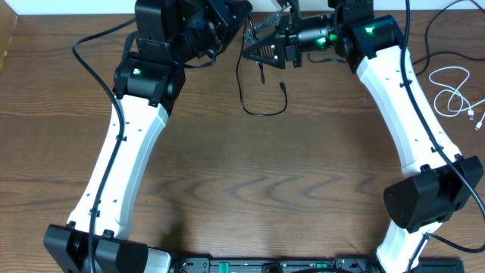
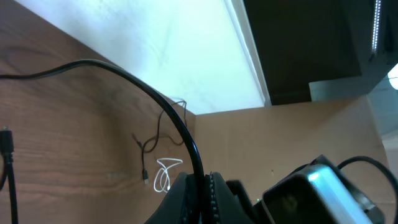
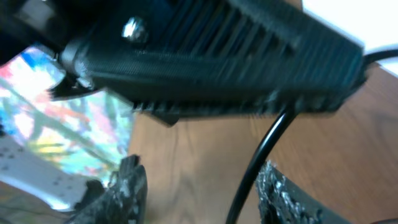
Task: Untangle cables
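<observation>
The black cable [image 1: 261, 114] hangs in a loop above the table at the top centre, and its plug end [image 1: 282, 85] hangs free. My left gripper [image 1: 236, 17] is shut on it; in the left wrist view the cable [image 2: 155, 93] arcs into the closed jaws [image 2: 202, 190]. My right gripper [image 1: 256, 47] is open right beside the left one. In the right wrist view the cable [image 3: 258, 162] runs between the open fingers [image 3: 199, 183], close to the right finger. The white cable [image 1: 453, 95] lies coiled at the far right, apart from the black one, and also shows in the left wrist view [image 2: 166, 174].
The wooden table [image 1: 250, 189] ends at the back edge near both grippers, with a white wall [image 2: 155, 43] behind it. A thin black wire [image 1: 428, 42] lies at the back right near the white cable. Both arm bases stand at the front corners.
</observation>
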